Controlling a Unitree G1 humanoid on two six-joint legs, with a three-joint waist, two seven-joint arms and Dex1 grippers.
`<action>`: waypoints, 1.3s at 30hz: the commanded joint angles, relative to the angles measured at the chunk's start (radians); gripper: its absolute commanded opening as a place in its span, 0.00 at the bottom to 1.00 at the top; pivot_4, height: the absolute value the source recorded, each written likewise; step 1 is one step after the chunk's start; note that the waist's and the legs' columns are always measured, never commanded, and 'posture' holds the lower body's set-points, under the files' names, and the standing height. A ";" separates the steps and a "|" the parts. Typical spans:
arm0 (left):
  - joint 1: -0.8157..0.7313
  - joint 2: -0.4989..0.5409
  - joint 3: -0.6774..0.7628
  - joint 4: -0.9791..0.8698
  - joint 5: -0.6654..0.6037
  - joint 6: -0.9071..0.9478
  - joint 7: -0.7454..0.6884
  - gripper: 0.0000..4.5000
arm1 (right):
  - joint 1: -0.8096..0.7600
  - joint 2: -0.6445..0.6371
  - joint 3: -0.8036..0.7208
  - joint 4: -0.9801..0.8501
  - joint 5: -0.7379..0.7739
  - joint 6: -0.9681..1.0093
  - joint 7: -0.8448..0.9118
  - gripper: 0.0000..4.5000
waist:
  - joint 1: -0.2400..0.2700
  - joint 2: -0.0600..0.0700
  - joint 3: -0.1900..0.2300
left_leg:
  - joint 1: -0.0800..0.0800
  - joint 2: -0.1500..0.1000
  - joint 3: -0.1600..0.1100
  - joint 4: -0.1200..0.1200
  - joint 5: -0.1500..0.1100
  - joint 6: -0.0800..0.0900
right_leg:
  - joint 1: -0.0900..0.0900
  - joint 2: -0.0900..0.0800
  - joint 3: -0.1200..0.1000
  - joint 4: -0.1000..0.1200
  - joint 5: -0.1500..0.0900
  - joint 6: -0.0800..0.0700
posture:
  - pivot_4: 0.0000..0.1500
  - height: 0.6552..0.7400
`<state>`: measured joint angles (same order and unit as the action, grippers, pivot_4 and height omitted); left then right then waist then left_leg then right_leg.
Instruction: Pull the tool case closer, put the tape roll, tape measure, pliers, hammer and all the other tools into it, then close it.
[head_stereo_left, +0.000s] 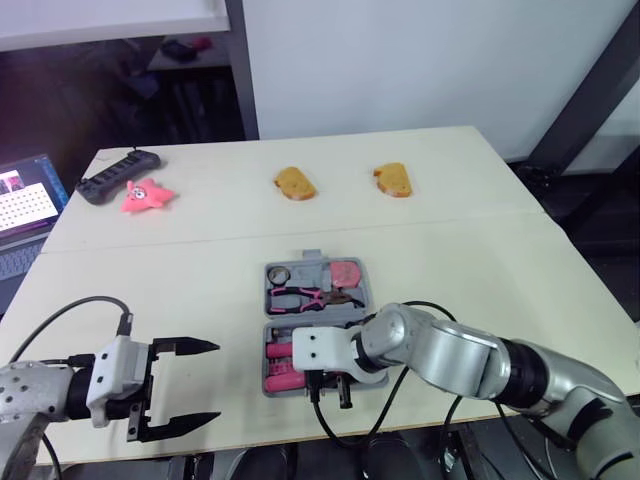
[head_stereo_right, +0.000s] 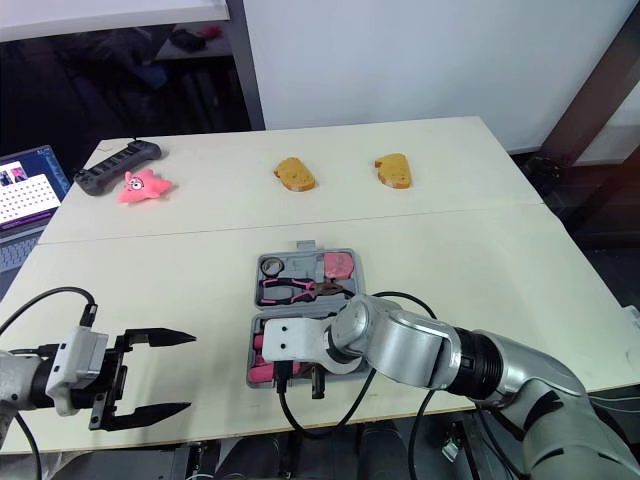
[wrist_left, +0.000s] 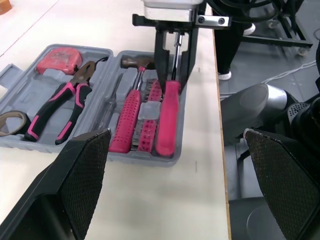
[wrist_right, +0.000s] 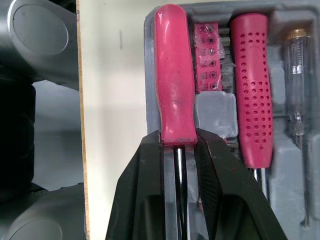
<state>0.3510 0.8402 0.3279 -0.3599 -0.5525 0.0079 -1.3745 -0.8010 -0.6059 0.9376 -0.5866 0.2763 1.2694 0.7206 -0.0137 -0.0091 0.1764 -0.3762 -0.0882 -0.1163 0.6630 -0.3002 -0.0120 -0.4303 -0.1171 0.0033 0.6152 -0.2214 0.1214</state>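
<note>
The grey tool case (head_stereo_left: 305, 266) lies open near the table's front edge. Its far half holds the tape roll (head_stereo_left: 278, 274), pink-handled pliers (head_stereo_left: 305, 297) and pink tape measure (head_stereo_left: 346, 272). In the near half lie the hammer (wrist_right: 252, 85) with its dotted pink grip, a bit set (wrist_right: 206, 50), a thin tester screwdriver (wrist_right: 297, 100) and a pink-handled screwdriver (wrist_right: 174, 75). My right gripper (head_stereo_left: 330, 388) is over the case's near edge, shut on that screwdriver's metal shaft just below the handle. My left gripper (head_stereo_left: 215, 383) hangs open to the left of the case, with nothing between its fingers.
Two orange bread-like pieces (head_stereo_left: 295, 183) (head_stereo_left: 393, 179) lie at the back of the table. A pink plush star (head_stereo_left: 147, 195) and a black power strip (head_stereo_left: 118, 175) are at the back left. A laptop (head_stereo_left: 25, 205) stands off the left edge.
</note>
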 joint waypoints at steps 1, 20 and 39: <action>-0.011 0.005 0.000 0.001 0.004 -0.015 0.000 1.00 | 0.004 0.013 -0.005 -0.004 -0.009 -0.020 -0.005 0.08 | 0.000 0.000 0.000 | 0.000 0.000 0.000 0.000 0.000 0.000 | 0.000 0.000 0.000 0.000 0.000 0.000 | 1.00 0.79; -0.015 -0.001 -0.005 0.002 0.023 -0.005 0.027 1.00 | 0.046 0.046 0.005 0.056 -0.055 -0.098 -0.005 0.39 | -0.004 0.000 0.000 | 0.000 0.000 0.000 -0.001 0.000 0.000 | 0.000 0.001 0.000 0.000 0.000 0.000 | 1.00 0.79; -0.029 0.009 -0.013 0.026 0.036 0.000 0.029 1.00 | 0.239 0.011 -0.190 0.060 -0.050 -0.310 0.034 0.32 | 0.001 0.000 0.000 | 0.000 0.000 0.000 -0.001 0.000 0.000 | 0.000 0.000 0.000 0.000 0.000 0.000 | 1.00 0.79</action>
<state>0.3199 0.8398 0.3026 -0.3239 -0.5105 0.0126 -1.3474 -0.5627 -0.5958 0.7793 -0.5136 0.2271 0.9950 0.7507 -0.0128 -0.0091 0.1765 -0.3760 -0.0881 -0.1164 0.6625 -0.3002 -0.0120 -0.4298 -0.1168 0.0032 0.6149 -0.2214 0.1217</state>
